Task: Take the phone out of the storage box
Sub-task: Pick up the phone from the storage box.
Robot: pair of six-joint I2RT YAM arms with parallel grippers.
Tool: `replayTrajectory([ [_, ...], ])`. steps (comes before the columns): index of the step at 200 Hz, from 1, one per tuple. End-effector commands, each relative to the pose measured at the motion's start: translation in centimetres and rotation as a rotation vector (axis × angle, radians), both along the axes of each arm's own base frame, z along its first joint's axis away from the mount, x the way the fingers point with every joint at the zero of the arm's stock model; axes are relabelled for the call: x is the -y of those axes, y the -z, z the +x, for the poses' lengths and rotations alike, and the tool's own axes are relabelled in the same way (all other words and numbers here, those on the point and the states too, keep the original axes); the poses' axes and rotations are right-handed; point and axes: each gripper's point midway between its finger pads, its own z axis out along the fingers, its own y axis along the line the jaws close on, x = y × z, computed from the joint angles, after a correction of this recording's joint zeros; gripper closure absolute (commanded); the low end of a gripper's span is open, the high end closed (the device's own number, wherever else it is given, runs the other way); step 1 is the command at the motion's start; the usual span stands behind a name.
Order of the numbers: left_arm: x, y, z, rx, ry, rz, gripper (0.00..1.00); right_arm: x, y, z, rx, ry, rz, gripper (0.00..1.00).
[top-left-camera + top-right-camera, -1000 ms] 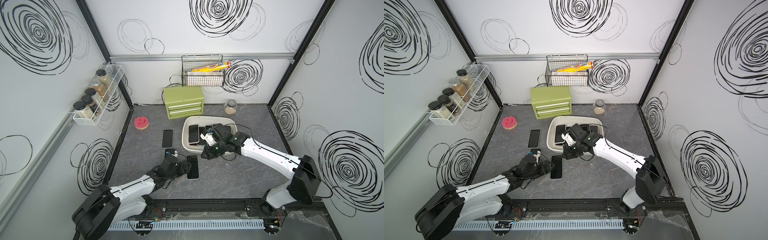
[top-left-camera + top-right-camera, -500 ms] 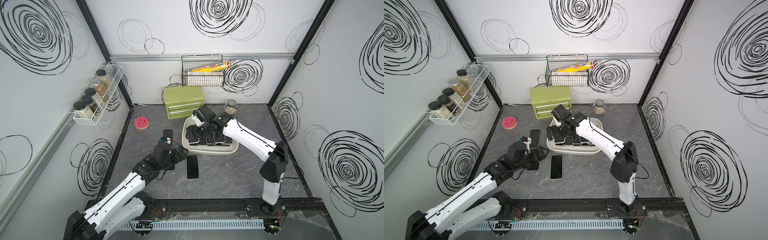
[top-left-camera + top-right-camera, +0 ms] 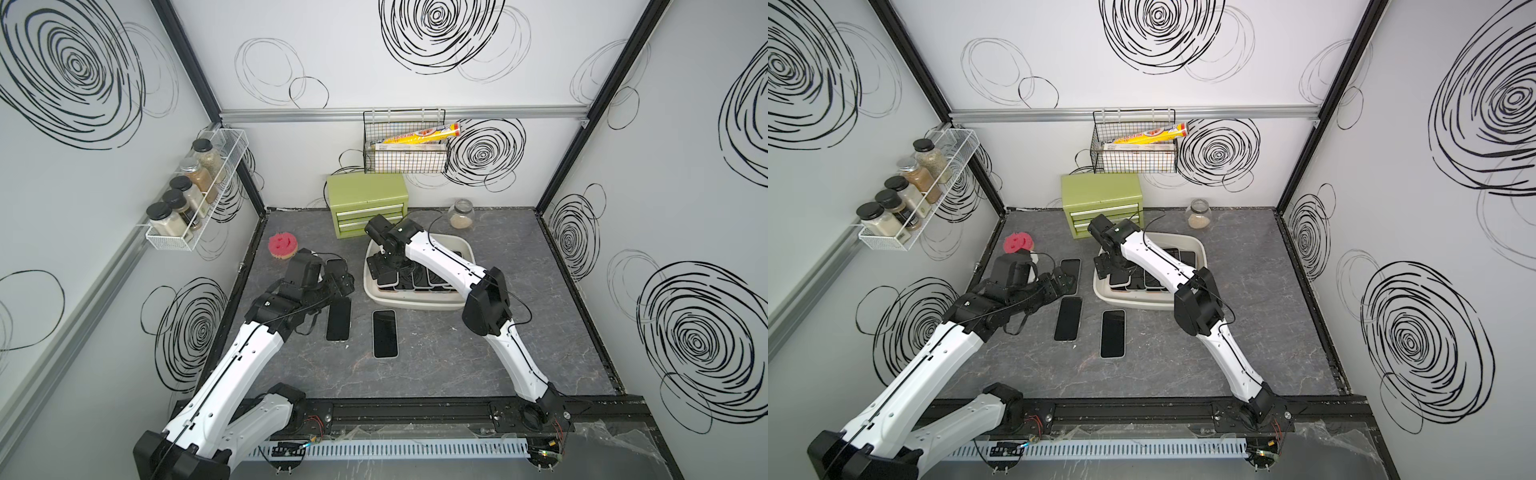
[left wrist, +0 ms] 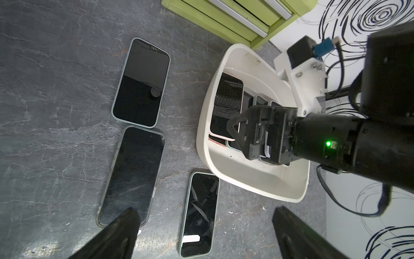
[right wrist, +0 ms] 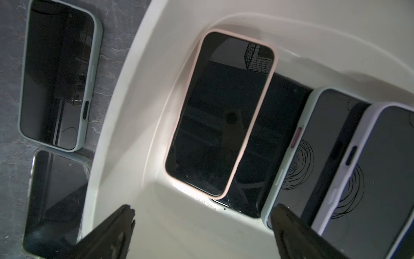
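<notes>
- Shifted leftward, right gripper (image 5: 203,209) is hovering wide open, empty, over the pink-cased phone (image 5: 220,112) in the storage box (image 3: 411,302).
- Left gripper (image 4: 203,212) is hanging wide open, empty, above the table (image 4: 56,89).

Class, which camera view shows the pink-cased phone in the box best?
The right wrist view: the pink-cased phone shows whole and close, lying in the box. The left wrist view shows it partly behind the right gripper. In both top views it is small, mostly under that gripper.

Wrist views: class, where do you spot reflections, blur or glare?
Right wrist view: the pink-cased phone mirrors a wire grid; the right end effector is dark and blurred. Left wrist view: glare whitens the table near the frame edge.
</notes>
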Motion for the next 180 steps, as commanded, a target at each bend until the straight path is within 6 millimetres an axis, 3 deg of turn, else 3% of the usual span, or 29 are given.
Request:
replayTrajectory([
  [1, 0.3, 0.1, -0.2, -0.005, 0.026, -0.011, 0.01, 0.4, 1.3, 0.4, -0.002, 0.000, -0.033, 0.00],
  [69, 0.3, 1.0, -0.7, -0.024, 0.030, -0.008, 0.01, -1.1, 3.4, 1.0, -0.012, -0.003, 0.012, 0.00],
  [180, -0.3, 1.9, -1.7, -0.045, 0.024, -0.005, 0.01, -0.7, 7.6, 2.3, 0.013, 0.013, -0.061, 0.00],
])
